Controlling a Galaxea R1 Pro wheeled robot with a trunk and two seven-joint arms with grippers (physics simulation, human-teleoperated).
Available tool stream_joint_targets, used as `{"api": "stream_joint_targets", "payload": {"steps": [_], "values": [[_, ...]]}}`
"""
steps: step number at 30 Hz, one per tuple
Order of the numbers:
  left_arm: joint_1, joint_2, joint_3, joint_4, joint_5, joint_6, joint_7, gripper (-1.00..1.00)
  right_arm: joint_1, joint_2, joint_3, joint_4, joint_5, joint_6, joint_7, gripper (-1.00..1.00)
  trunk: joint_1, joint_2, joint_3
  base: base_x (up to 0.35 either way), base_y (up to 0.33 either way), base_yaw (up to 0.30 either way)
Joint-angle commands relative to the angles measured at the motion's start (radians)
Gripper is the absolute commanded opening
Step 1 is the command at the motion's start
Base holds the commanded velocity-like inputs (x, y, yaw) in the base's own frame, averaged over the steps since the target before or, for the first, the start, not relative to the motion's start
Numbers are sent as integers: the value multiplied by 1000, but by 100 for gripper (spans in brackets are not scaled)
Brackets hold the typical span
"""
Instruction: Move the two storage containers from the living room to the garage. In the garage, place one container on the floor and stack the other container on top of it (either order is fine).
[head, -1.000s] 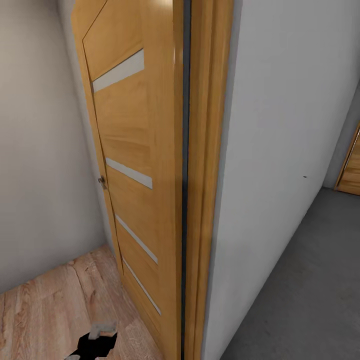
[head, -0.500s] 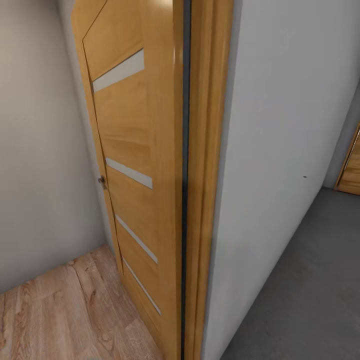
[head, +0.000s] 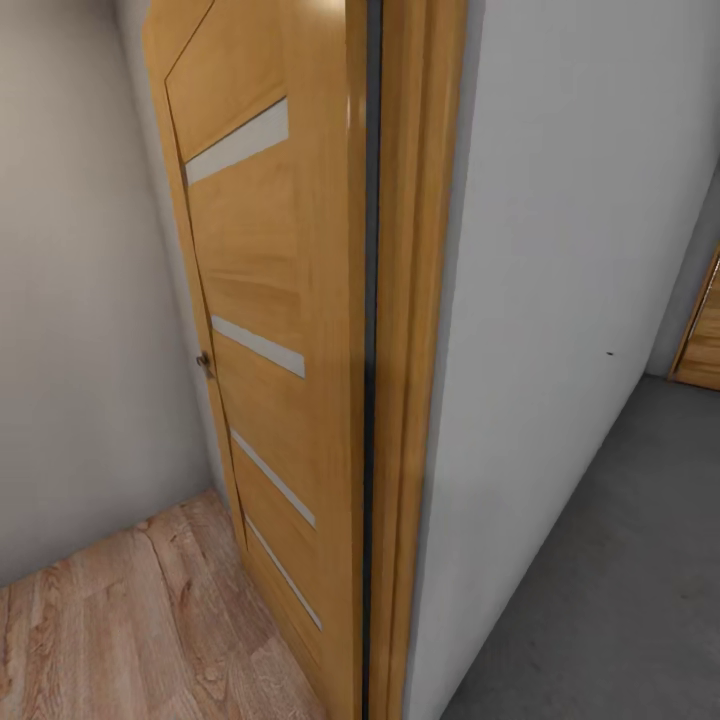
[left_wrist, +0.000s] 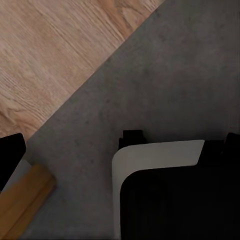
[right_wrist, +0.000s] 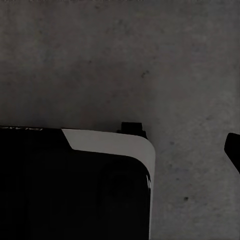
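We are standing at the door (head: 270, 330) between wood floor (head: 120, 620) and concrete floor (head: 610, 580); no containers visible, stacking pending, end effector states indeterminable.

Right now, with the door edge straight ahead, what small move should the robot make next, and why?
Probably turn the base a little to the right, toward the grey concrete floor. The open wooden door and its frame stand directly ahead, with a pale wall beside them. No storage container is in sight here, so clearing this doorway comes first.
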Motion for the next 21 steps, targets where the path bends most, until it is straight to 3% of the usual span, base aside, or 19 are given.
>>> {"api": "stream_joint_targets", "payload": {"steps": [1,9,21], "values": [[4,0,-1,-1,-11,1,-3,100,-1,0,0,1,1,-3,3,100,0,-1,-1,0,0,0],[46,-1,-1,-1,-78,4,-2,100,-1,0,0,1,1,-3,3,100,0,-1,-1,0,0,0],[60,-1,-1,-1,-96,4,-2,100,-1,-1,0,1,1,-5,3,100,0,-1,-1,0,0,3]]}}
